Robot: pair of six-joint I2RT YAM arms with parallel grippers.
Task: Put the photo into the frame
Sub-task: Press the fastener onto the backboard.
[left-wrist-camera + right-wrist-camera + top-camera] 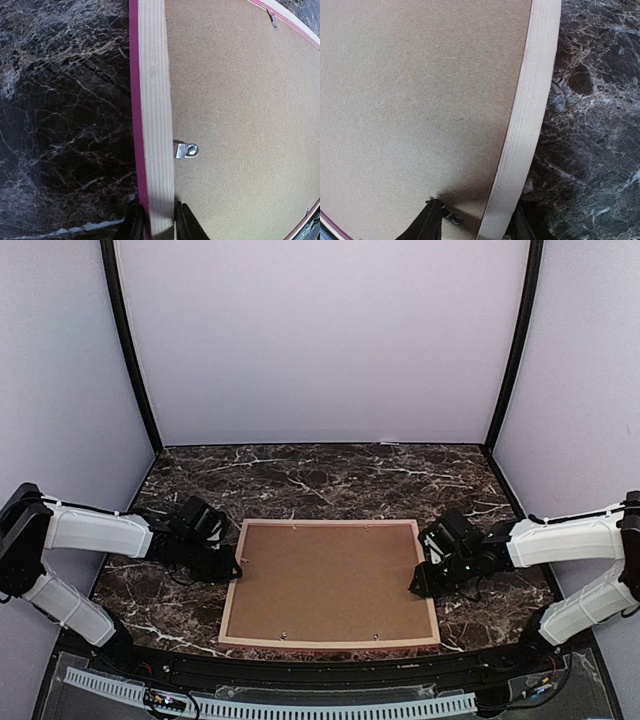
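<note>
The frame (231, 590) lies face down on the marble table, pale wood back up, with its pink front edge (133, 100) showing along the left side. A brown backing panel (330, 580) fills it, and the photo is hidden. My left gripper (232, 565) is shut on the left rail (155, 100), one finger on each side (159, 220). At the other side, my right gripper (425, 575) straddles the right rail (530, 110). It is open (475, 222): its inner finger (425, 222) rests on the panel by a small clip (451, 217), well off the rail.
Metal turn clips (187, 150) hold the panel along the rails. Dark marble table (320, 475) stretches behind the frame to pale enclosure walls (320, 340). A black bar and a white cable strip (300, 705) run along the near edge.
</note>
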